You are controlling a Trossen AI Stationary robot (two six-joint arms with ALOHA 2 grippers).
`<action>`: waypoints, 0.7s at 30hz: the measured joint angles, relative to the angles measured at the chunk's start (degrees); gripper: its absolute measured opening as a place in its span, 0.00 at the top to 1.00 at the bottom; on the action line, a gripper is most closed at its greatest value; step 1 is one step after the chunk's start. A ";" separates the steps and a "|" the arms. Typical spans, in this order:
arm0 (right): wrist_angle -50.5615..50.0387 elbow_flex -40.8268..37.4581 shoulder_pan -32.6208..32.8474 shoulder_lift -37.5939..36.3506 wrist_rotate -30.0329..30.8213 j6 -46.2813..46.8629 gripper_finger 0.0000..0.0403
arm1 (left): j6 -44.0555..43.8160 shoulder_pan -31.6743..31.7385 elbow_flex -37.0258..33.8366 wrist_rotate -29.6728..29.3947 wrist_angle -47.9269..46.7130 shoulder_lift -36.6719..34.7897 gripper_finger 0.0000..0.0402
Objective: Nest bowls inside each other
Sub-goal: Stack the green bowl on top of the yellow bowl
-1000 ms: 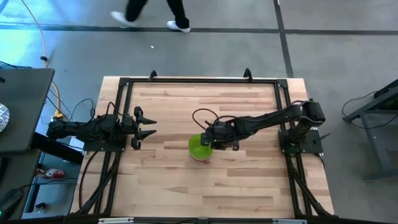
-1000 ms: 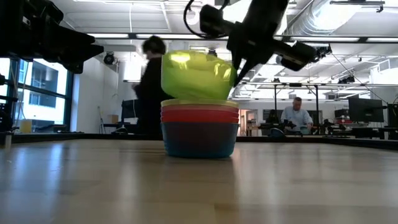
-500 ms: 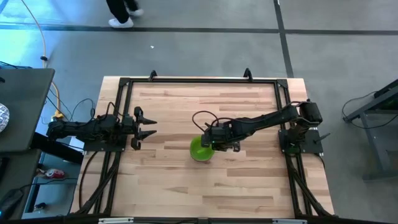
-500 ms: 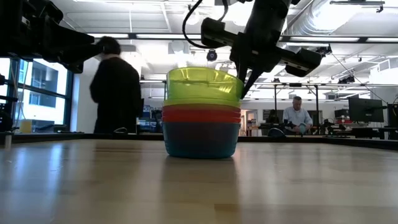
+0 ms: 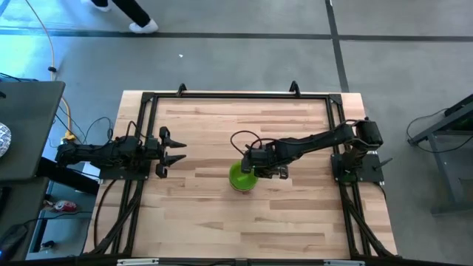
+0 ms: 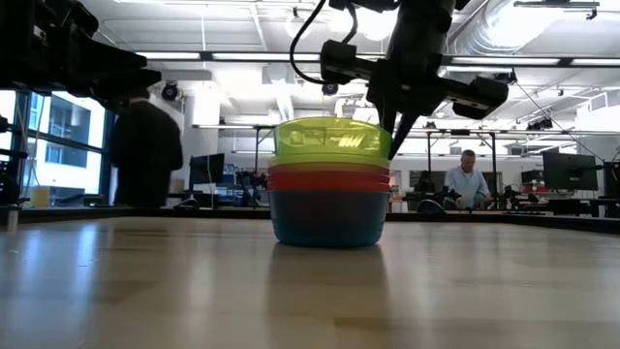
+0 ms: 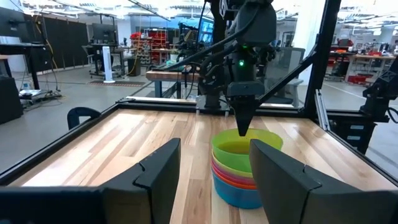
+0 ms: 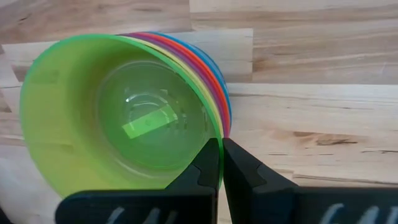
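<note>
Right tool (image 8: 221, 163) clenched on the rim of the green bowl (image 8: 112, 112), on top of the stack.

The two fingers of the right tool are pressed together with the thin green rim between them, at the side of the bowl nearest to the right arm. Under the green bowl (image 6: 332, 138) sit the other bowls (image 6: 329, 199), nested in one stack on the tabletop (image 5: 295, 214); their red, yellow, purple and blue rims show just beside the tool. The left tool (image 5: 171, 149) waits well apart, at the left edge of the tabletop, released, its fingers (image 7: 155, 177) spread. Beyond the tabletop, a person (image 6: 145, 145) stands and another (image 6: 467, 179) sits.
</note>
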 joint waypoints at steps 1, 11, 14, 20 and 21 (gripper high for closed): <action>-0.03 0.00 -0.06 0.00 -0.01 -0.01 1.00 | 0.00 0.00 0.00 0.00 0.00 0.00 0.55; -0.41 0.00 -0.18 0.00 0.99 0.28 1.00 | 0.00 0.00 0.00 0.01 -0.04 0.00 0.55; -0.76 0.00 -0.61 0.00 1.93 0.74 1.00 | 0.00 0.00 0.00 0.01 -0.04 0.00 0.55; -1.19 0.00 -1.80 0.00 2.20 0.24 1.00 | 0.00 0.00 0.00 0.04 -0.04 0.00 0.55; -1.30 0.00 -1.92 0.00 2.26 0.22 1.00 | 0.00 0.00 0.00 0.04 -0.04 0.00 0.55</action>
